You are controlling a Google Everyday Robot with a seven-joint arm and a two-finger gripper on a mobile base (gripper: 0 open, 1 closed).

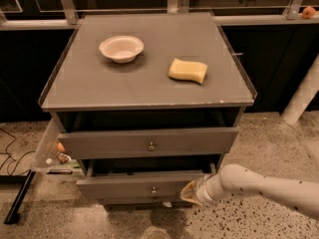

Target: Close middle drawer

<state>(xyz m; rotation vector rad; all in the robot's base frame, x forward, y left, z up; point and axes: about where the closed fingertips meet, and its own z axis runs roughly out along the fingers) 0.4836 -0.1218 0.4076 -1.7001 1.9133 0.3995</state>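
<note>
The grey cabinet (149, 91) has its middle drawer (124, 187) standing out a little from the frame, with a dark gap above its flat front. Its small round metal knob (153, 189) shows at the centre. My gripper (188, 192) comes in from the lower right on a white arm (259, 185). Its tip is against the right part of the middle drawer's front, just right of the knob. The uppermost drawer (149, 142) above also stands slightly out. The lowest drawer is hidden below.
A white bowl (121, 48) and a yellow sponge (188, 70) lie on the cabinet top. A clear side bin (52, 151) with small items hangs at the left. A white post (304, 96) stands at the right. Cables lie on the speckled floor at left.
</note>
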